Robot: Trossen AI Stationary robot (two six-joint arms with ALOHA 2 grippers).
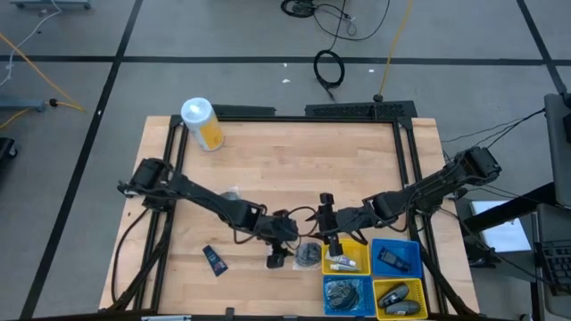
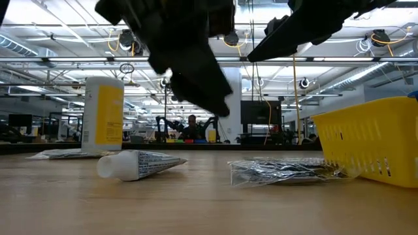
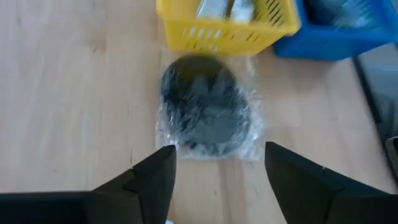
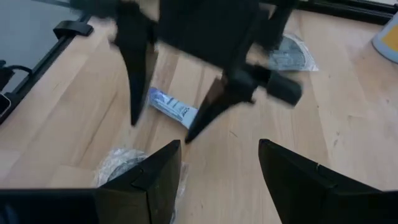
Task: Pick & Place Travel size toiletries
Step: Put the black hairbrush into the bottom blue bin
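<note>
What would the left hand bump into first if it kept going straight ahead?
Probably the flat round grey packet in clear wrap, lying just ahead of the open left hand. The yellow bin comes after it. Depth is hard to judge.

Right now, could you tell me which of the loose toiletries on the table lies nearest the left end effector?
The flat round grey packet in clear wrap, lying beside the yellow bin, directly ahead of the open left end effector. The dark blue tube lies farther off, toward the table's left side.

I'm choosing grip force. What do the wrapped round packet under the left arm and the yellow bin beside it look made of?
The round packet looks like soft, thin dark grey material, though blur leaves that open; its clear crinkled, glinting wrap suggests thin plastic film. The yellow bin looks like rigid moulded plastic, judging by its slotted walls.
</note>
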